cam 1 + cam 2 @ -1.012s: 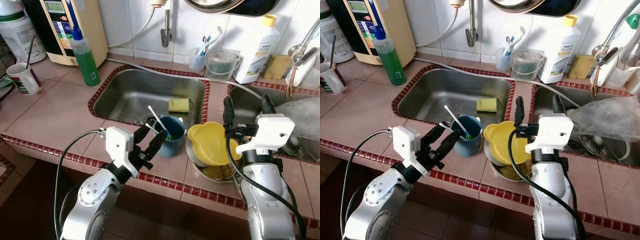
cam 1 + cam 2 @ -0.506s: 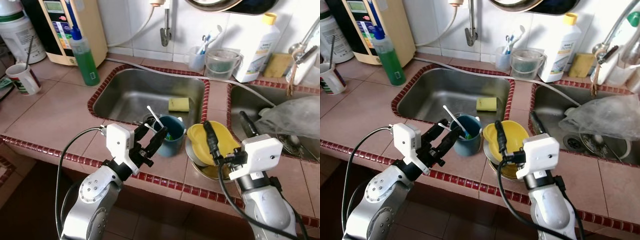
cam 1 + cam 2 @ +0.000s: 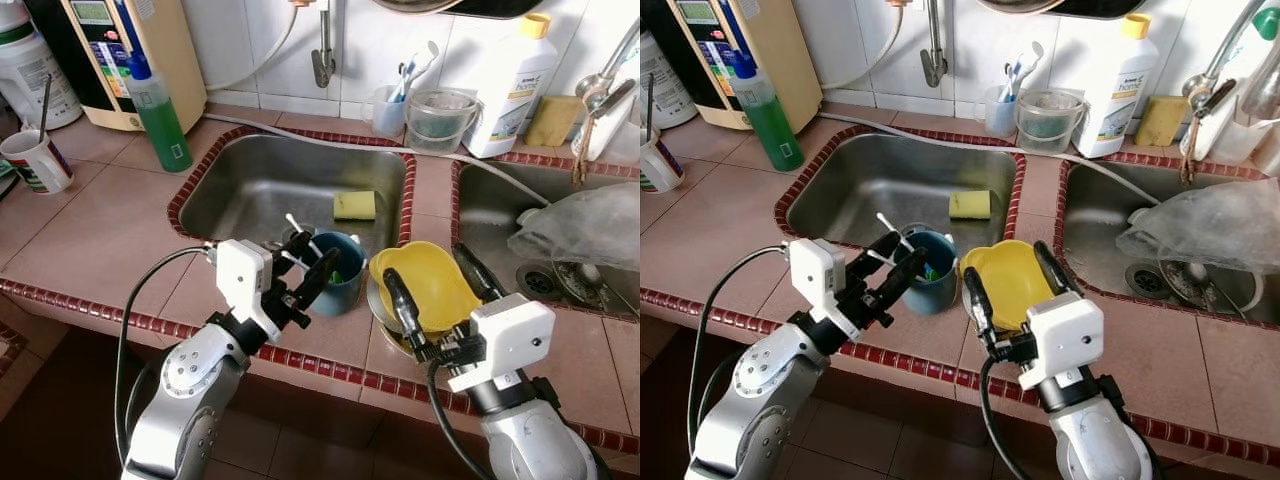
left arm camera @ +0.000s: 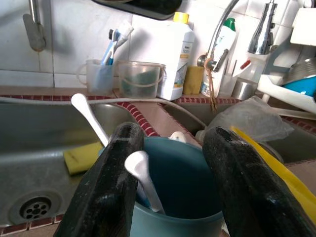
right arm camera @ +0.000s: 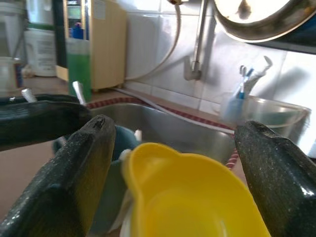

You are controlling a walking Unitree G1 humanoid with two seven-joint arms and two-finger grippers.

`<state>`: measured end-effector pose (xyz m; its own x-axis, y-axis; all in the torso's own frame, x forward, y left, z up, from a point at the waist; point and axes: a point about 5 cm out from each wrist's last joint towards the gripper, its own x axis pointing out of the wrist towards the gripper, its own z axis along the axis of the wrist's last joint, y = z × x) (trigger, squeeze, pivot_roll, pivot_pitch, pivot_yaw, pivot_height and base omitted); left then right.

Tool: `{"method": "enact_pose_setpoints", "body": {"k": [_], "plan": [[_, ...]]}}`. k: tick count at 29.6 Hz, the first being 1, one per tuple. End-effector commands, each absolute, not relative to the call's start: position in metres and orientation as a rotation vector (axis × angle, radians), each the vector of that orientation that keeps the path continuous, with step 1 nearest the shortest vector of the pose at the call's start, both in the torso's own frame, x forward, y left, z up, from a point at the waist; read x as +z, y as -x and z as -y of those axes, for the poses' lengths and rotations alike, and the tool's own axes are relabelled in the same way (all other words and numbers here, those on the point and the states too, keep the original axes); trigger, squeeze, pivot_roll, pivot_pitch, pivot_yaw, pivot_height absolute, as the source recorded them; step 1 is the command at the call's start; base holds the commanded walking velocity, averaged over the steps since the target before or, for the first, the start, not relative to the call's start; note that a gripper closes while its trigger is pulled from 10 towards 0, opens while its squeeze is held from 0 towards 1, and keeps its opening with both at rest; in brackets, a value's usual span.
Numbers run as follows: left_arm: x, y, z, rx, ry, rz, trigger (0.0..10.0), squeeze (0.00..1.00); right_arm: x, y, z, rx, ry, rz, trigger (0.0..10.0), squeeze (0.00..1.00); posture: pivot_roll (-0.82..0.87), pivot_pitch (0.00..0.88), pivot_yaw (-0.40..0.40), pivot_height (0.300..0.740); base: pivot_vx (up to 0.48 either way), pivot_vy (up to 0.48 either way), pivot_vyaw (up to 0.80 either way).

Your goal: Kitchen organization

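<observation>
A blue cup (image 3: pixel 340 277) holding white utensils (image 4: pixel 89 112) stands on the tiled counter edge in front of the left sink. My left gripper (image 3: pixel 310 266) is open at the cup's left side; in the left wrist view its fingers (image 4: pixel 106 187) frame the cup (image 4: pixel 177 190). Right of the cup, a yellow bowl (image 3: pixel 428 292) rests tilted on a metal dish (image 3: pixel 385 322). My right gripper (image 3: pixel 425 265) is open, one finger on each side of the yellow bowl (image 5: pixel 190 197).
A yellow sponge (image 3: pixel 355 205) lies in the left sink (image 3: pixel 250 190). A clear plastic bag (image 3: pixel 585 225) covers part of the right sink. Along the back stand a green soap bottle (image 3: pixel 157 115), a white detergent bottle (image 3: pixel 515 85) and a clear bucket (image 3: pixel 440 120). A white mug (image 3: pixel 27 162) is far left.
My right arm has swung down and left from over the right sink to the yellow bowl. The left gripper has edged closer to the blue cup.
</observation>
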<state>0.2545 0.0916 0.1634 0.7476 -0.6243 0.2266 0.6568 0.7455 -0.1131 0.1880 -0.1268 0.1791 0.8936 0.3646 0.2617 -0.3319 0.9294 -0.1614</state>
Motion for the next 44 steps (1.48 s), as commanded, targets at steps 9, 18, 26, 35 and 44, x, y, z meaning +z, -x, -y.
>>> {"method": "enact_pose_setpoints", "body": {"k": [9,18,26,35,44], "plan": [[0.164,-0.258,-0.097,-0.687,0.184,0.172,10.0,0.0,0.18,-0.176,0.127,0.448,0.102,0.261,10.0,0.0,-0.24,0.123,0.068,0.74,0.0,0.0,0.0],[0.167,-0.259,-0.1,-0.673,0.205,0.19,1.9,0.0,0.179,-0.173,0.128,0.476,0.101,0.244,10.0,0.0,-0.24,0.122,0.069,0.74,0.0,0.0,0.0],[0.169,-0.258,-0.1,-0.681,0.22,0.204,0.0,0.0,0.178,-0.172,0.128,0.482,0.098,0.234,10.0,0.0,-0.24,0.124,0.07,0.74,0.0,0.0,0.0],[0.17,-0.258,-0.101,-0.683,0.224,0.205,0.0,0.0,0.178,-0.171,0.129,0.478,0.083,0.225,10.0,0.0,-0.24,0.125,0.073,0.74,0.0,0.0,0.0],[0.17,-0.256,-0.099,-0.687,0.232,0.202,0.0,0.0,0.178,-0.169,0.13,0.476,0.079,0.22,10.0,0.0,-0.23,0.13,0.072,0.74,0.0,0.0,0.0]]}}
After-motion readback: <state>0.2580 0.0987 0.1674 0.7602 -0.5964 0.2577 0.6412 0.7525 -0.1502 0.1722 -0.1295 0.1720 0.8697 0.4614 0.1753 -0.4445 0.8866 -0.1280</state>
